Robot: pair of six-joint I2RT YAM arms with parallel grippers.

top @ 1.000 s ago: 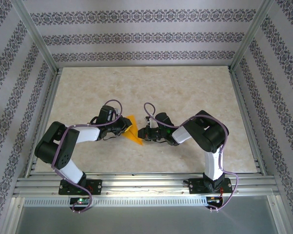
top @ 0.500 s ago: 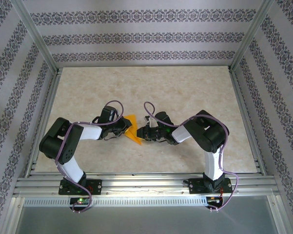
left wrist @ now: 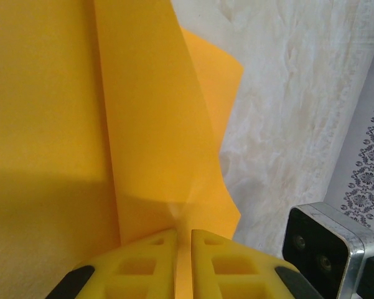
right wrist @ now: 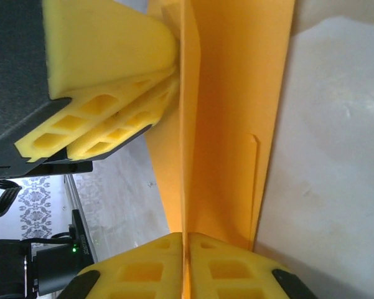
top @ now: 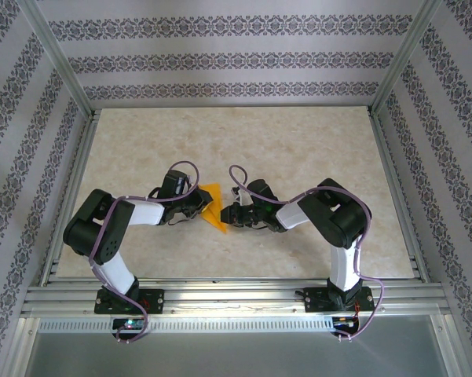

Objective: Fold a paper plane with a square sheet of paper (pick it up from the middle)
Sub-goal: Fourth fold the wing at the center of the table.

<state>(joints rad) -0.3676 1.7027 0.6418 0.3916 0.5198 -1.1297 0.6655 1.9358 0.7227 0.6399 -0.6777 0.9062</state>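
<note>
Near the middle of the counter (top: pixel 314 149), slightly toward 7 o'clock from its centre, the orange paper (top: pixel 212 206) hangs between the two arms as a folded, pointed wedge. Seen from above, its long axis runs from 11 o'clock to 5 o'clock, with the narrow tip toward 5 o'clock and the wider end toward 11. The left tool (top: pixel 195 206) comes at it from the 9 o'clock side. Its yellow fingers are pressed together with only the thin paper between them, gripping a raised flap beside a sharp crease. The right tool (top: pixel 232 214) meets the paper from the 3 o'clock side, and its wrist view shows its fingers likewise closed tight on an upright fold that runs straight away from them. The left tool's fingers press against the side of that same fold. Against the picture from a second ago, the left arm's elbow has swung in toward the centre. The right tool has barely moved, and the wedge sits almost where it was, turned only slightly.
</note>
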